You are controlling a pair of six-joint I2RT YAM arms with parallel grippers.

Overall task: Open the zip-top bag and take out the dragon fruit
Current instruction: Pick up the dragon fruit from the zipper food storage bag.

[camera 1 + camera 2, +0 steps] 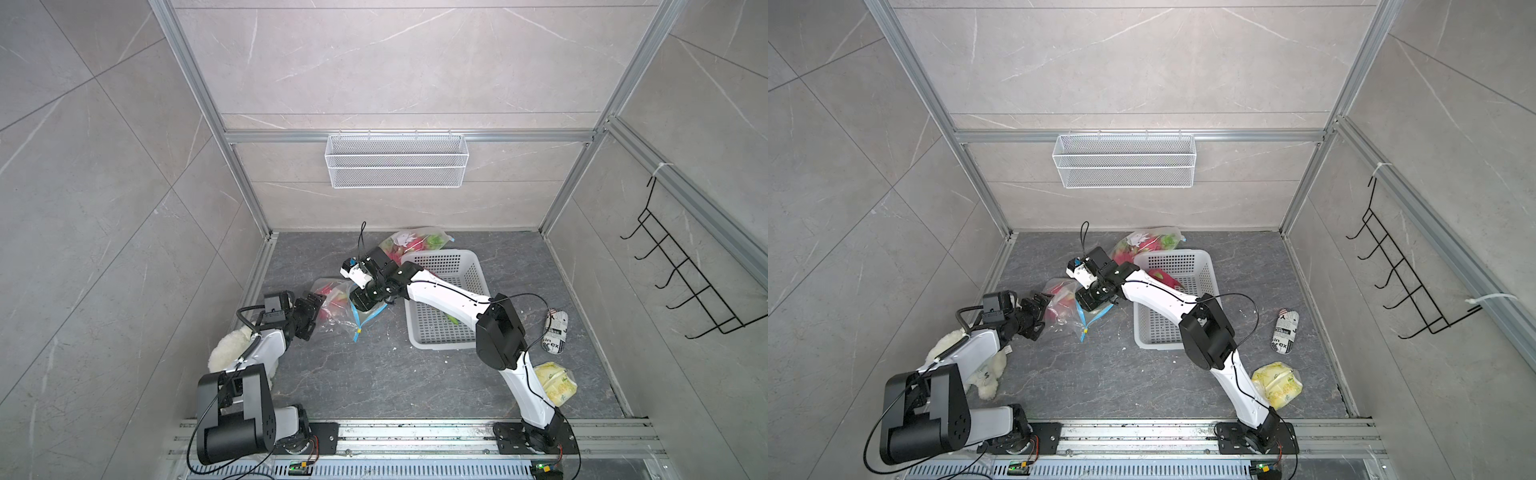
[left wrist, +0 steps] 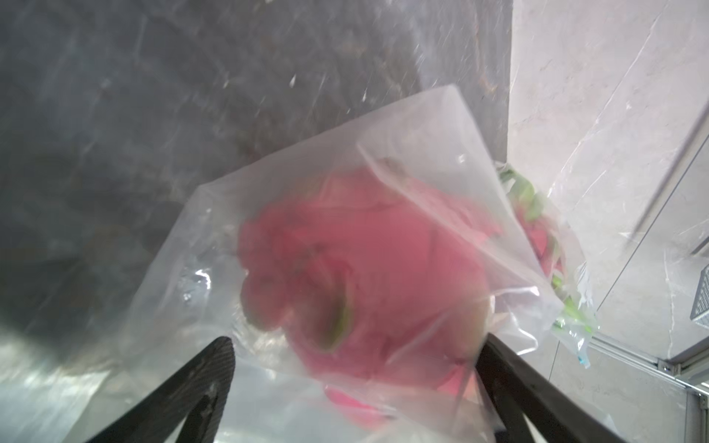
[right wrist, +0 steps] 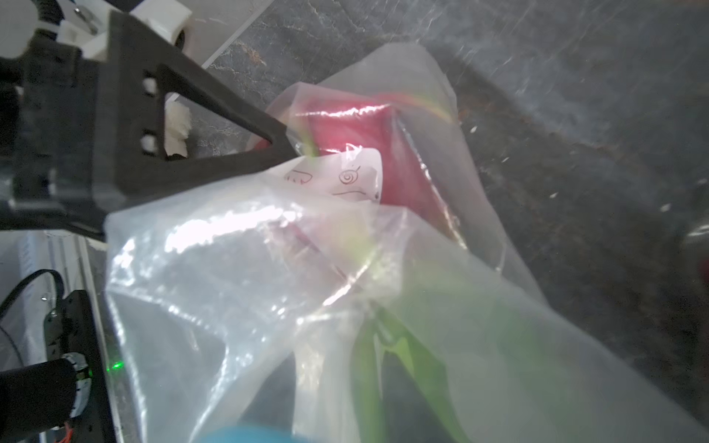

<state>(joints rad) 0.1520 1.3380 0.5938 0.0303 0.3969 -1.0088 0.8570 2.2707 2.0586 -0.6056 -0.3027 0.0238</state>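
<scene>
The zip-top bag [image 1: 334,301] lies crumpled on the dark floor left of the basket, its blue zip edge [image 1: 360,323] towards the front. A magenta dragon fruit [image 2: 368,268] shows through the film. My left gripper [image 2: 353,383] stands open, with one finger [image 2: 209,379] on each side of the bagged fruit. My right gripper [image 1: 365,304] is at the bag's mouth end. In the right wrist view its dark fingers [image 3: 399,406] are veiled by film, slightly apart, with bunched plastic and a green scale tip [image 3: 364,368] between them. A second bag of dragon fruit [image 1: 409,243] lies at the back.
A white slotted basket [image 1: 471,274] stands right of the bag and holds a dragon fruit [image 1: 1160,276]. A white plush toy [image 1: 226,353] lies under my left arm. A printed pouch [image 1: 555,332] and a yellow packet [image 1: 559,384] lie at the right. A wire basket [image 1: 397,160] hangs on the back wall.
</scene>
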